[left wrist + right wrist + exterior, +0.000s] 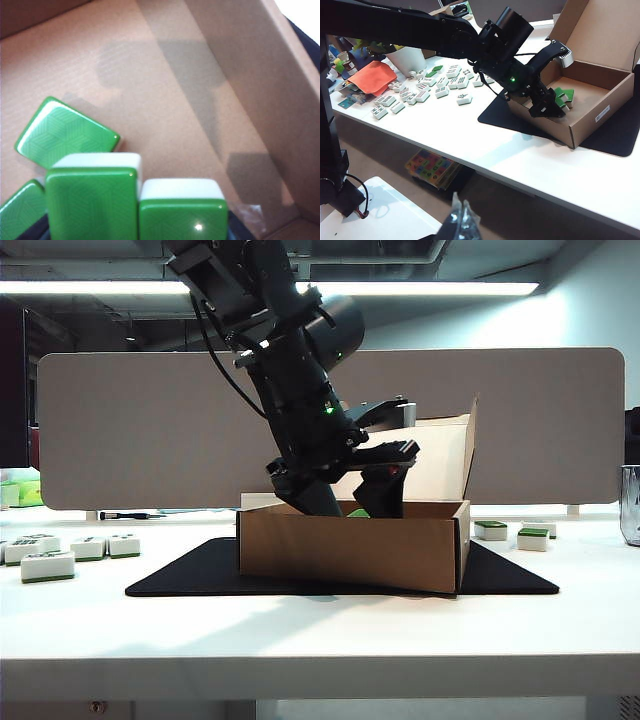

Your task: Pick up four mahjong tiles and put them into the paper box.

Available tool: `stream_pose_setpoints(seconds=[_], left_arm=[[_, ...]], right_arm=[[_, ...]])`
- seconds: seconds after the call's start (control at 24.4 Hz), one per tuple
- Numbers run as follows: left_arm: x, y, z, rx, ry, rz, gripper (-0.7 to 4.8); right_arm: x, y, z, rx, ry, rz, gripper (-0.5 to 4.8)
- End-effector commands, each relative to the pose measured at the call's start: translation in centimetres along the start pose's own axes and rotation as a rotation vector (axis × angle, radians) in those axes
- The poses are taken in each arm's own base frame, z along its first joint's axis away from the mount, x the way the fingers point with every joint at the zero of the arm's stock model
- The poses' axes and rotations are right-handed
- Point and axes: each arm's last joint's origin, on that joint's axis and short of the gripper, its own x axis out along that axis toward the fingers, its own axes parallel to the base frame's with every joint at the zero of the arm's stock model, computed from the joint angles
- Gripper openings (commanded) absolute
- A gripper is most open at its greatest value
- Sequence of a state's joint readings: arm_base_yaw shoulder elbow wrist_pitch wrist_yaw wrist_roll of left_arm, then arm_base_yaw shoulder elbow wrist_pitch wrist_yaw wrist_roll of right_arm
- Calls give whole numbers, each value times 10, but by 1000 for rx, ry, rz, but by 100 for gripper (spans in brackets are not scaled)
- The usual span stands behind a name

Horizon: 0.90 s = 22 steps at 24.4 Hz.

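White tabletop, black mat [500, 575] centre frame, grey partition behind. Paper box [345, 550] sits on mat, lid flap propped up so arm gets clear entry; brown corrugated card, shallow rectangle. Left gripper [345, 502] dips inside box, jaws wide, appears to grip mahjong tiles. Mahjong tiles [135, 202] lie on box floor, lower left of left wrist frame: glossy green tops, white bodies, rounded edges, tumbled askew. Right gripper [462, 220] hangs off table at lower centre of its own frame, parked clear; jaws shut, empty.
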<state>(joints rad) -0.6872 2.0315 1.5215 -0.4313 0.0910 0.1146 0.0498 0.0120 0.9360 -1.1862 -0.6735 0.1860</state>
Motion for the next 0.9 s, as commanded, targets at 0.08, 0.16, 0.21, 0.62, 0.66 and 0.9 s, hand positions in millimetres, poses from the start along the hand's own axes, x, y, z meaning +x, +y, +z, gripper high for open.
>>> stream_pose_setpoints(seconds=[0.08,0.16,0.21,0.62,0.66,0.9], left_arm=[[0,-4,-8,-10,78,-51,362],[0,-5,-8,-12,72,-99,362],[0,-6,-8,-13,68,-122,362],[-16,-8,13,-12,35,-216,362],[-17,-8,14,-12,36,-215,362],[-13,-7,11,-12,60,-208,363]], right_arm=[[-2,2,0,-22,-23,2,-1],[-2,2,0,-22,-23,2,-1],[-2,2,0,-22,-23,2,-1],[-2,2,0,-22,-23,2,-1],[-2,2,0,-21,-23,2,-1],[-2,2,0,-22,-23,2,-1]])
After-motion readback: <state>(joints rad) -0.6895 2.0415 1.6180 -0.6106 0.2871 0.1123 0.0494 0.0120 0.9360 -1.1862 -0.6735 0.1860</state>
